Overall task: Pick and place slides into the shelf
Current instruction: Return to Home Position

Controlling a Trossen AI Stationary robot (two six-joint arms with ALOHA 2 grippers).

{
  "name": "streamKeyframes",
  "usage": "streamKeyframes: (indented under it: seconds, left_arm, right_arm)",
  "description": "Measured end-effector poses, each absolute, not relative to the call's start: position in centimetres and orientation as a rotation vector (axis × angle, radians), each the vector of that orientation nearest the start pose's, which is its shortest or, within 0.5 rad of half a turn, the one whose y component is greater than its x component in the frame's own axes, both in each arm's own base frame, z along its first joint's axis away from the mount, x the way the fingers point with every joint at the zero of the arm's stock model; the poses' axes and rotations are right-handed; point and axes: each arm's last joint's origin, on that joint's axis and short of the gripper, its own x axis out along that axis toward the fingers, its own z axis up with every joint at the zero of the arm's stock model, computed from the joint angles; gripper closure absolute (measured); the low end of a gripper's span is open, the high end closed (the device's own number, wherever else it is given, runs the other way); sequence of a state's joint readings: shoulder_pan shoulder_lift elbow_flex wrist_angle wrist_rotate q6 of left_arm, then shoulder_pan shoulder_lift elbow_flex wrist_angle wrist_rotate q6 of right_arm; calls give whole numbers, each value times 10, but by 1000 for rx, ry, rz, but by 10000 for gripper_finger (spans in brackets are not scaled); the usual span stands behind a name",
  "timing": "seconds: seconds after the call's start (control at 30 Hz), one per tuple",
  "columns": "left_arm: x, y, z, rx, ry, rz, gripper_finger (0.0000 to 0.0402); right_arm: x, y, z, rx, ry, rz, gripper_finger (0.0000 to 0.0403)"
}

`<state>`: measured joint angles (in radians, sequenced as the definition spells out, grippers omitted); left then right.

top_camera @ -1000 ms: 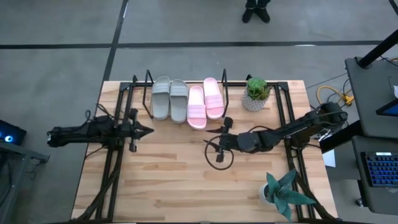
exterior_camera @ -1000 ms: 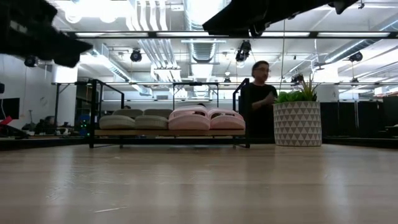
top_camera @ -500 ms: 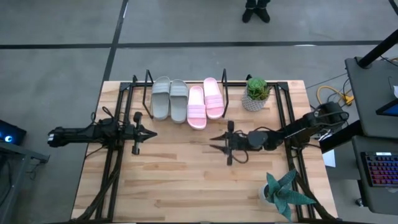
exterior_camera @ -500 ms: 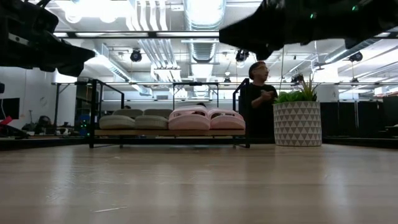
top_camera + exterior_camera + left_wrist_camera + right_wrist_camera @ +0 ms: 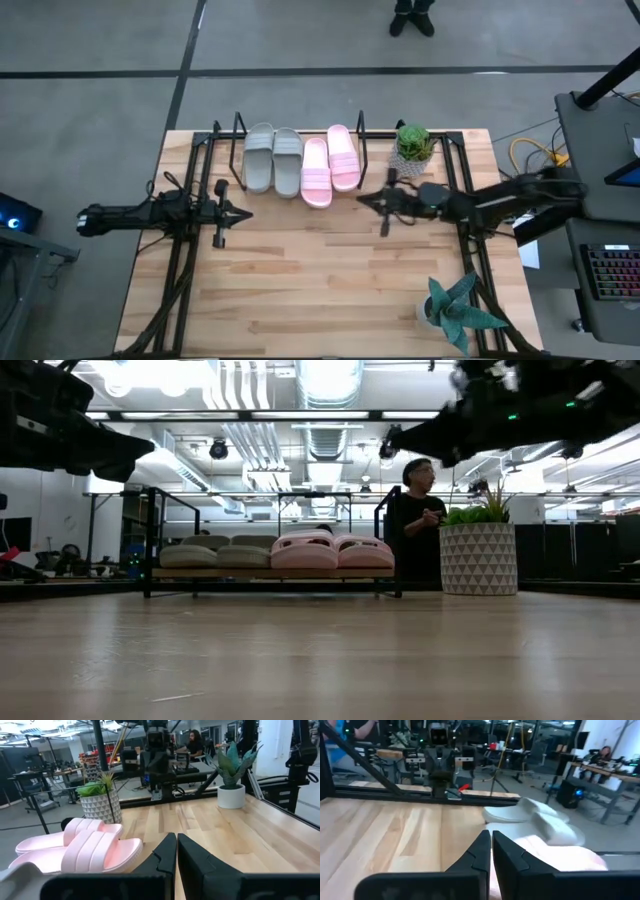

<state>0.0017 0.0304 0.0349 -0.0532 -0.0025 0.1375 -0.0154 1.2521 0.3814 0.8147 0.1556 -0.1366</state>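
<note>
Grey slides [image 5: 272, 158] and pink slides [image 5: 331, 165] abreast on black wire shelf [image 5: 270, 573]

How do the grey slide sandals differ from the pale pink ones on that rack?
The grey slide sandals lie evenly matched; among the pale pink slide sandals, one sticks out past its mate. The pink pair lies nearer the green potted plant than the grey pair. All four lie side by side on the black wire rack.

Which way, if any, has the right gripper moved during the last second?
Yes. In the high view, the right gripper has moved closer to the potted plant beside the shelf.
</note>
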Motion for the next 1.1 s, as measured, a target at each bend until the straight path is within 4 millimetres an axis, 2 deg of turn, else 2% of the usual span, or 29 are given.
streamKeyframes:
  seconds: [0.1, 0.23, 0.43, 0.6, 0.73, 0.87, 1.1]
  left_arm:
    - [97, 0, 168, 138, 50, 1, 401]
    - [98, 0, 167, 138, 53, 4, 401]
    - [98, 1, 167, 138, 56, 11, 402]
    - [98, 1, 167, 138, 63, 13, 402]
    - [99, 1, 165, 138, 78, 14, 402]
    - [99, 1, 164, 139, 91, 14, 401]
    - [100, 1, 164, 137, 97, 14, 402]
  right_arm:
    - [209, -8, 205, -137, 33, -195, 394]
    - [177, -8, 200, -132, 23, -199, 394]
    - [145, -7, 196, -128, -24, -200, 394]
    - [127, -7, 193, -125, -96, -197, 394]
    - [118, -6, 184, -124, -91, -170, 394]
    - [111, -6, 182, -118, -79, -166, 394]
    - [100, -1, 178, -77, -64, -19, 394]
